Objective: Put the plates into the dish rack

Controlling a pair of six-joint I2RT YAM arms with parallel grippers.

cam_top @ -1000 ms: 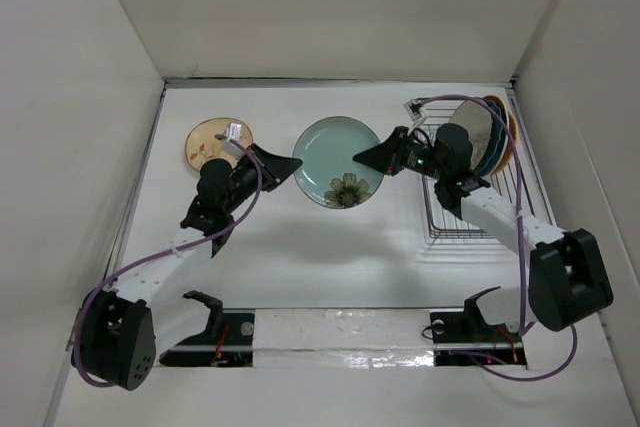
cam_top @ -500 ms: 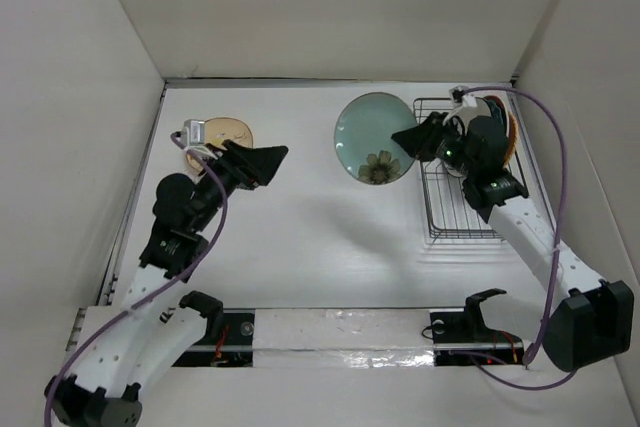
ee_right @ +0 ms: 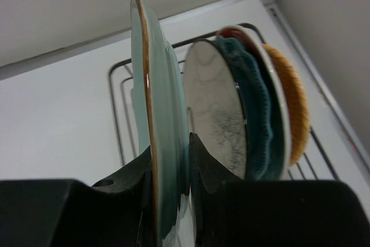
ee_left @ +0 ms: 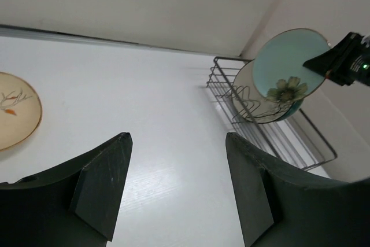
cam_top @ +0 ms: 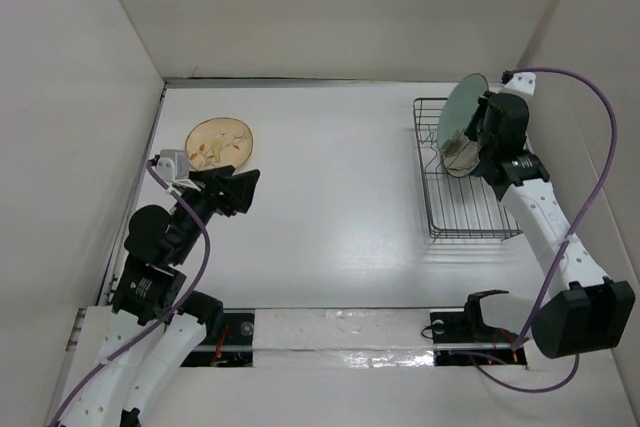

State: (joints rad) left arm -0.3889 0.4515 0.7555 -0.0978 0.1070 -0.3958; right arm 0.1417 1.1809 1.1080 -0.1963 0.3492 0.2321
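- At the centre of the top view, the white bench (cam_top: 330,237) carries everything, with walls on three sides.
- At the right of the frame, the dish rack (cam_top: 465,212), black wire, runs along the bench's right side. Its lower part holds nothing; its upper end holds plates on edge.
- In that upper end stand a cream plate with a tree drawing (ee_right: 217,120), a dark teal scalloped plate (ee_right: 257,120) behind it and an orange woven-look plate (ee_right: 292,108) rearmost, all upright and close together.
- The pale green plate (cam_top: 458,125) is held on edge over the rack's upper end, just in front of the cream plate. Whether it touches the wires cannot be told.
- The tan floral plate (cam_top: 218,142) lies flat at the upper left of the bench, well apart from the rack.
- The right hand (ee_right: 171,169) is clamped on the pale green plate's rim, one finger on each face.
- The left hand (ee_left: 177,143) has its jaws spread and carries nothing. It is near the tan plate, not touching it.
- Judgement: the plates look glazed, so stiff, slick, brittle and fairly heavy. Take hold at the rim, with fingers on both faces. The flat tan plate will need a finger under its edge. Seat each plate gently between dividers.
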